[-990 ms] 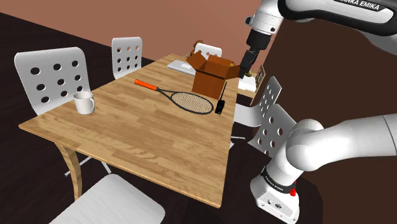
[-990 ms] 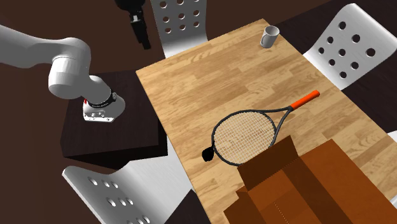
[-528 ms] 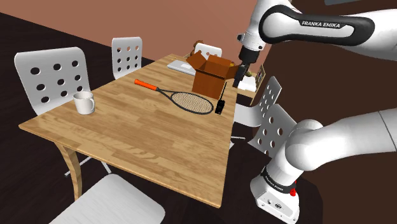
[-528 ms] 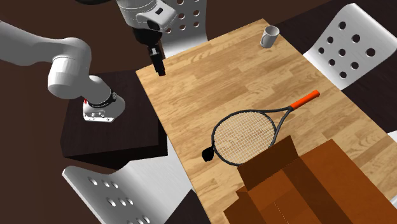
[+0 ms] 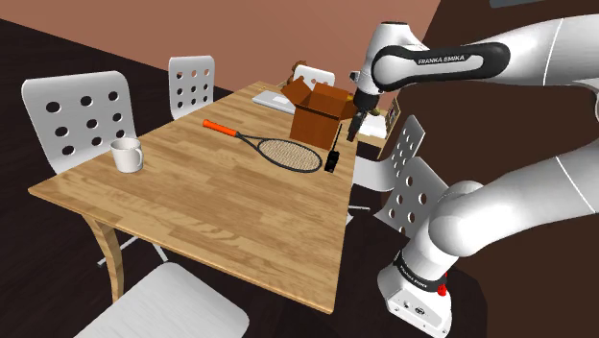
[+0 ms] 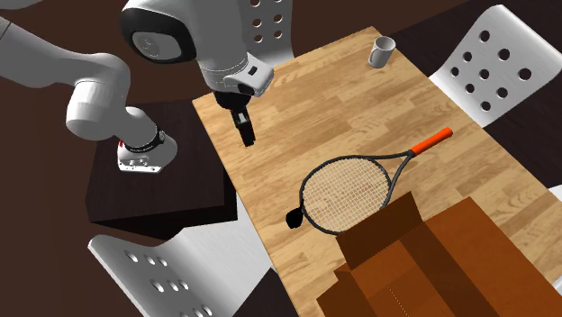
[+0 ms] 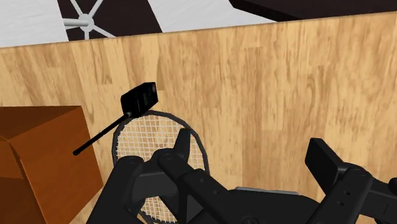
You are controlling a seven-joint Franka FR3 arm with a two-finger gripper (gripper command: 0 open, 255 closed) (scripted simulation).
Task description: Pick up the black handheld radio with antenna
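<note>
While the claw (image 6: 245,135) hangs spread, radio (image 7: 140,98) ahead, seemingly touching racket (image 7: 154,135)

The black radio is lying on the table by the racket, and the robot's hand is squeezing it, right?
Not quite. The radio does lie on the table by the racket, but the gripper is not squeezing it. The wrist view shows its fingers standing apart with nothing between them, and the radio lies ahead of them, untouched.
</note>
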